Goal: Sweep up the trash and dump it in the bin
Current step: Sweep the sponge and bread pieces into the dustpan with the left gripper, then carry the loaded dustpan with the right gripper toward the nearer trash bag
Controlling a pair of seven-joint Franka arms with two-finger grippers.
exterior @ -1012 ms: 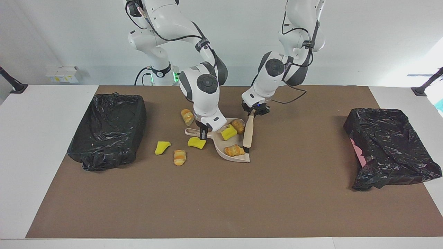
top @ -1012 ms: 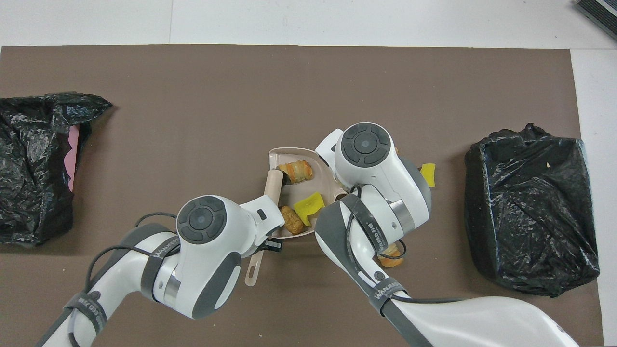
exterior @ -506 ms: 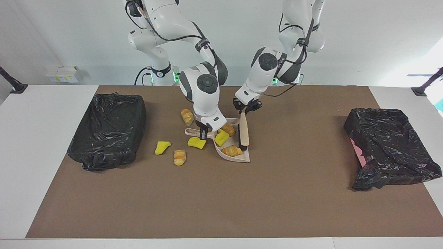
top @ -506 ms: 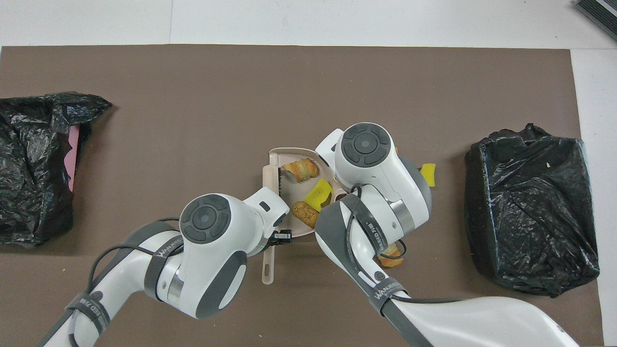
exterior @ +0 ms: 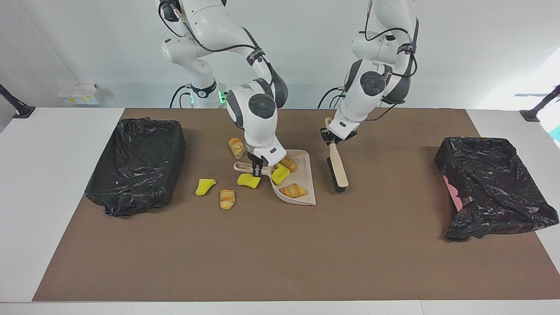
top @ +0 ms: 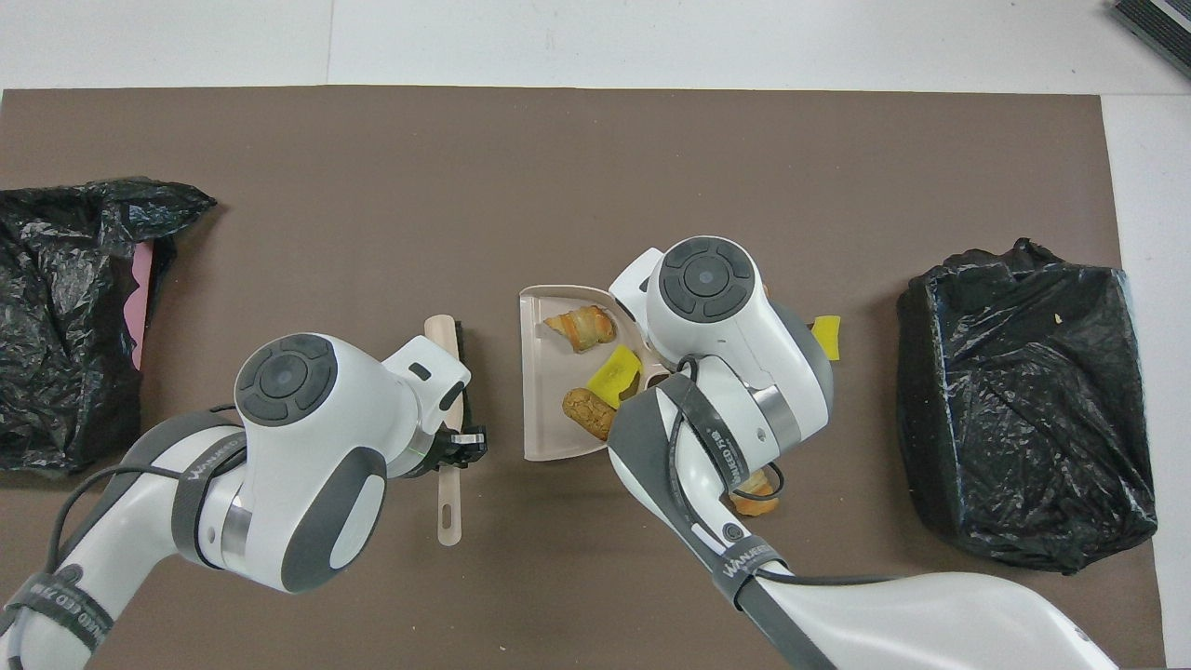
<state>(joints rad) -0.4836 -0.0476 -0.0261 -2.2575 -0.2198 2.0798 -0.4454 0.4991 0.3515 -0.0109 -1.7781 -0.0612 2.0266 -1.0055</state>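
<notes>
we've swung the brush (exterior: pixel 337 167) clear of the dustpan (exterior: pixel 306 195), left gripper (exterior: pixel 333 138) clamped on it, right gripper (exterior: pixel 257 168) clenching the pan handle mid-frame. three pieces of trash (exterior: pixel 293 190) aboard, four left beside it; dumping looks next.

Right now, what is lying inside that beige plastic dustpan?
Three pieces lie in the beige plastic dustpan: a striped croissant-like lump, a yellow sponge chunk and a tan bread lump. The right gripper covers its handle end.

Dustpan (exterior: pixel 306 197): gripped at its handle by the right gripper (exterior: pixel 258 168); three trash pieces (exterior: pixel 293 190) lie inside.
Brush (exterior: pixel 337 168): held beside the dustpan by the left gripper (exterior: pixel 331 137).
</notes>
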